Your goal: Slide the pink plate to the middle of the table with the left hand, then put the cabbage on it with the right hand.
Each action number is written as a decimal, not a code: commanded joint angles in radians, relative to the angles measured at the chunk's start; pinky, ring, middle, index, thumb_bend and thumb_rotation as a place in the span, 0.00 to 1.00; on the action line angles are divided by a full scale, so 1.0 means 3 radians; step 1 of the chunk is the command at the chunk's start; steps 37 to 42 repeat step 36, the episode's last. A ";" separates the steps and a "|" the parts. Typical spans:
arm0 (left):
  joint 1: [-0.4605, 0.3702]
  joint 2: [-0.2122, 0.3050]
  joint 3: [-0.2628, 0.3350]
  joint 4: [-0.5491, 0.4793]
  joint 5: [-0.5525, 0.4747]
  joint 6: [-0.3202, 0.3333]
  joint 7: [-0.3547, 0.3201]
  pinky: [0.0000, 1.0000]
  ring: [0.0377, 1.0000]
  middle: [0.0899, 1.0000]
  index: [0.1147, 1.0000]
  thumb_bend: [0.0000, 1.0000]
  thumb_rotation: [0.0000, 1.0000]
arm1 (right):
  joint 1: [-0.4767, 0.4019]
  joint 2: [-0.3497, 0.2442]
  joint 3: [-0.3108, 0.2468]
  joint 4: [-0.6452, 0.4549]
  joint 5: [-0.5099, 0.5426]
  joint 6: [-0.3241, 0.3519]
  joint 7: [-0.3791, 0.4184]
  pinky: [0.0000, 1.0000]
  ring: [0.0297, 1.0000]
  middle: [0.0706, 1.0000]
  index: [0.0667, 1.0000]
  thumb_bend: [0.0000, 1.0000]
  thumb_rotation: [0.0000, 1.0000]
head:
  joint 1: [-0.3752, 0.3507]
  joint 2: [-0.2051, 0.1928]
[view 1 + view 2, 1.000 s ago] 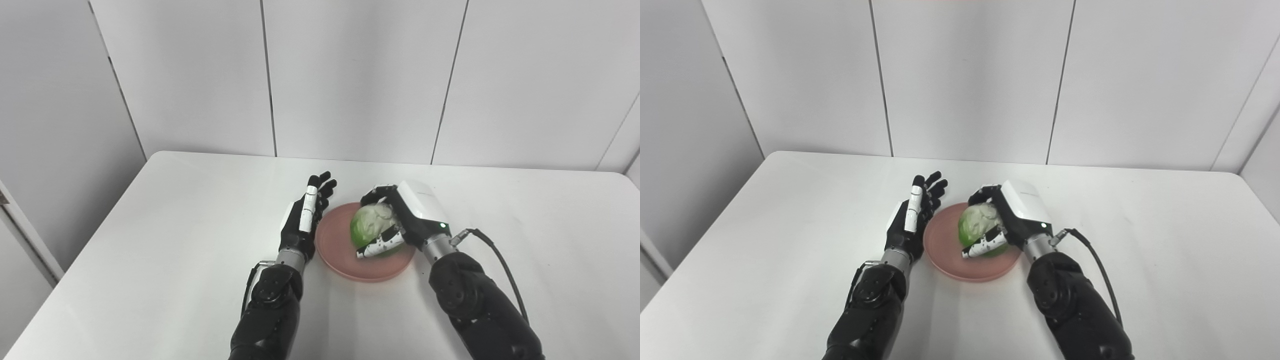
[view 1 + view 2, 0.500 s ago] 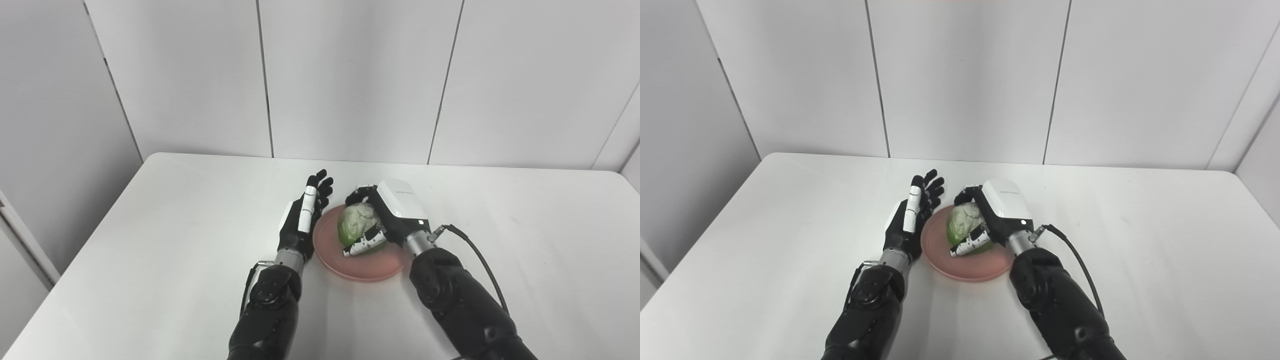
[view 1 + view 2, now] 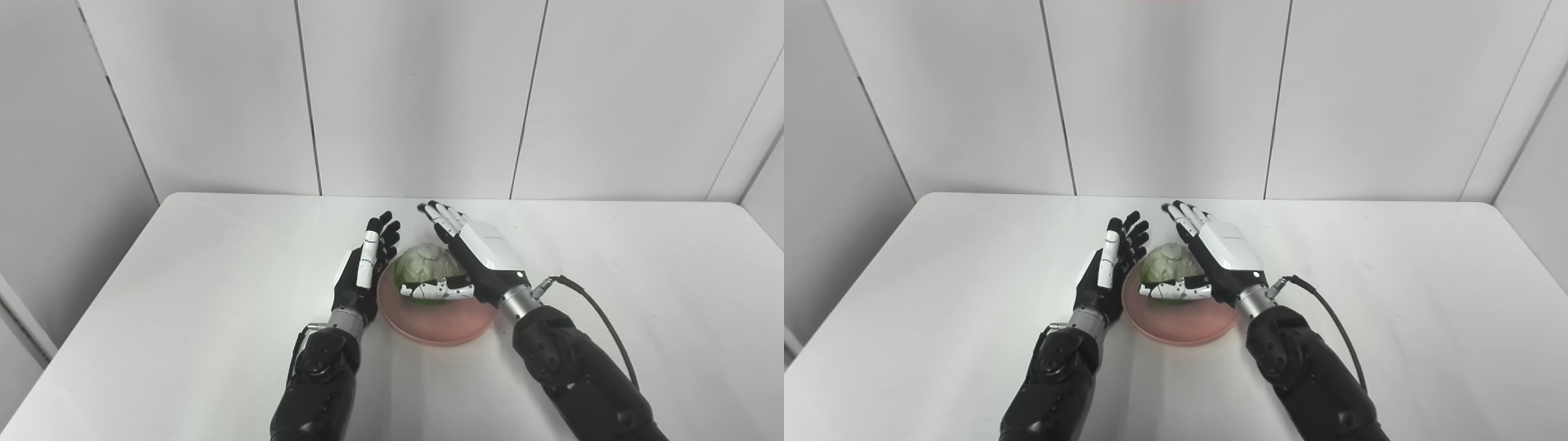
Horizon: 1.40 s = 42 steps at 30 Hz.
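The pink plate (image 3: 436, 312) lies flat near the middle of the white bench (image 3: 184, 294), a little toward its 6 o'clock edge, and the cabbage (image 3: 425, 267) sits on it, in the plate's 11 o'clock part. The right robot hand (image 3: 474, 260) is released: its fingers (image 3: 442, 215) stretch straight out toward 11 o'clock, past the far side of the cabbage and above it, grasping nothing, while its white-and-black thumb (image 3: 436, 290) lies across the near face of the cabbage, pointing toward 9 o'clock; whether the thumb actually touches the leaves cannot be told from either eye view. The white back cover of this robot hand is tilted, turned up and to the right, at the cabbage's 3 o'clock side. The left robot hand (image 3: 1107, 271) stands just beside the plate's 9 o'clock rim, on edge with the palm facing the plate, its fingers apart and pointing toward 12 o'clock, also grasping nothing; whether it touches the rim cannot be told. A black cable (image 3: 597, 312) loops out from the right wrist over the bench at 3 o'clock. Grey panelled walls (image 3: 416, 92) rise behind the bench's 12 o'clock edge.
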 commanded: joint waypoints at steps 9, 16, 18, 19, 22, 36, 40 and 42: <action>0.0248 0.0146 0.0003 -0.0249 -0.0071 0.0129 -0.0145 1.00 1.00 0.98 0.95 0.82 1.00 | 0.0304 0.0039 -0.0575 -0.0191 0.0698 -0.0285 -0.0057 0.89 1.00 1.00 1.00 0.84 0.81 | -0.0044 0.0011; 0.0383 0.0223 -0.0038 -0.0491 -0.0061 0.0192 -0.0201 1.00 1.00 1.00 1.00 0.83 1.00 | 0.0485 0.0158 -0.0849 -0.0231 0.1095 -0.0359 -0.0070 0.99 1.00 1.00 1.00 0.76 0.85 | -0.0082 0.0024; 0.0414 0.0238 -0.0055 -0.0542 -0.0030 0.0195 -0.0180 1.00 1.00 1.00 1.00 0.83 1.00 | 0.0504 0.0242 -0.0964 -0.0222 0.1279 -0.0326 -0.0069 1.00 1.00 1.00 1.00 0.76 0.87 | -0.0083 0.0036; 0.0435 0.0248 -0.0066 -0.0573 -0.0005 0.0194 -0.0165 1.00 1.00 1.00 1.00 0.84 1.00 | 0.0515 0.0299 -0.1040 -0.0213 0.1413 -0.0299 -0.0071 1.00 1.00 1.00 1.00 0.77 0.92 | -0.0083 0.0036; 0.0487 0.0262 -0.0096 -0.0629 0.0044 0.0113 -0.0162 1.00 1.00 1.00 1.00 0.81 1.00 | 0.0528 0.0412 -0.1218 -0.0166 0.1770 -0.0277 0.0022 1.00 1.00 1.00 1.00 0.82 0.98 | -0.0078 0.0048; 0.0523 0.0195 -0.0113 -0.0615 0.0125 0.0062 -0.0055 1.00 1.00 1.00 1.00 0.76 1.00 | 0.0501 0.0502 -0.1276 -0.0006 0.2104 -0.0325 0.0210 1.00 1.00 1.00 1.00 0.77 1.00 | -0.0091 0.0063; 0.0523 0.0195 -0.0113 -0.0615 0.0125 0.0062 -0.0055 1.00 1.00 1.00 1.00 0.76 1.00 | 0.0501 0.0502 -0.1276 -0.0006 0.2104 -0.0325 0.0210 1.00 1.00 1.00 1.00 0.77 1.00 | -0.0091 0.0063; 0.0523 0.0195 -0.0113 -0.0615 0.0125 0.0062 -0.0055 1.00 1.00 1.00 1.00 0.76 1.00 | 0.0501 0.0502 -0.1276 -0.0006 0.2104 -0.0325 0.0210 1.00 1.00 1.00 1.00 0.77 1.00 | -0.0091 0.0063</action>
